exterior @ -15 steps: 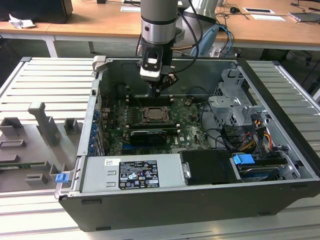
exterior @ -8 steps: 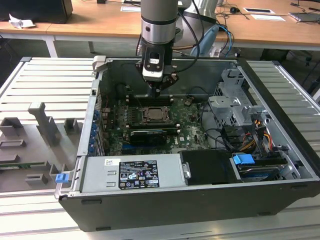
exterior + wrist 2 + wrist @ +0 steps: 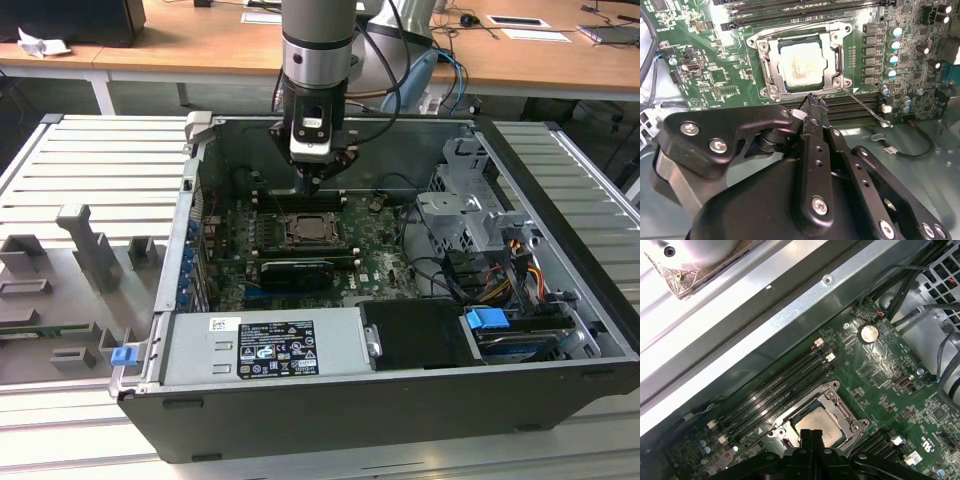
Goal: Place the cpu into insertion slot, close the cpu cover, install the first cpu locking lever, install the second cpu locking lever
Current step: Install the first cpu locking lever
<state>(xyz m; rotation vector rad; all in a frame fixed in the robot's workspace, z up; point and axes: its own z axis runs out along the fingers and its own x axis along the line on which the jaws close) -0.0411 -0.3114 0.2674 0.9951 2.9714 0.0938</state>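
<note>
The cpu, a square chip with a smudged, pale silver-beige face, lies flat in the dark insertion slot near the middle of the green circuit board. The cpu cover, a silver frame, lies down around it. A thin locking lever juts obliquely from one cover corner, its free end clear of the socket.

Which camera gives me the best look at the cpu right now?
The second wrist view: the cpu sits in full sight, its pale face framed by the cpu cover. In the first wrist view the gripper hides part of the cpu. The exterior view shows it from afar, without detail.
</note>
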